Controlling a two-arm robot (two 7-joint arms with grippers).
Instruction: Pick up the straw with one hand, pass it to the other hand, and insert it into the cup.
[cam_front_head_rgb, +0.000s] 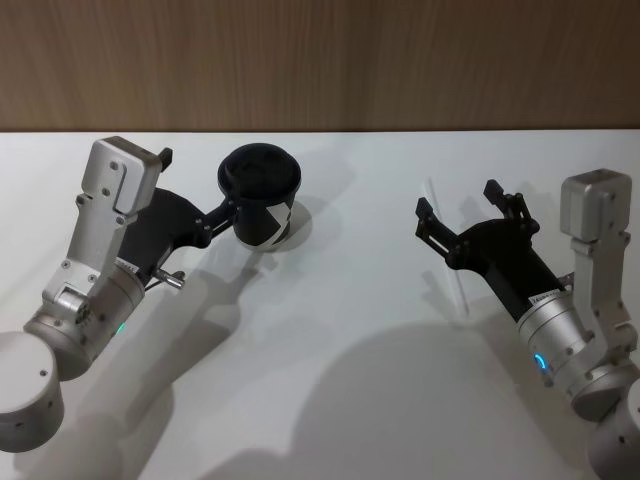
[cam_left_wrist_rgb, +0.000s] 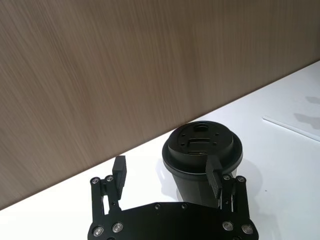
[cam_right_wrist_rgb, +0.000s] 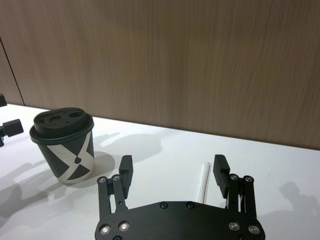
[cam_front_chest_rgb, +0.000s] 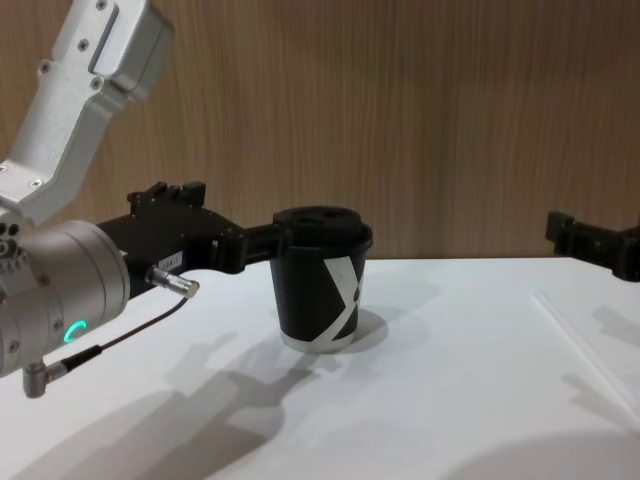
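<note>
The open right hand (cam_front_head_rgb: 458, 205) is hovering over the straw (cam_front_head_rgb: 461, 297); it should straddle it squarely before closing. The open left hand (cam_front_head_rgb: 195, 185) is idling beside the cup (cam_front_head_rgb: 262, 200).

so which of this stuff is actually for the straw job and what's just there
For the job: straw, cup, right tool open above the straw, left tool open by the cup.

Just there: table, wood wall, cable plug on the left arm.
</note>
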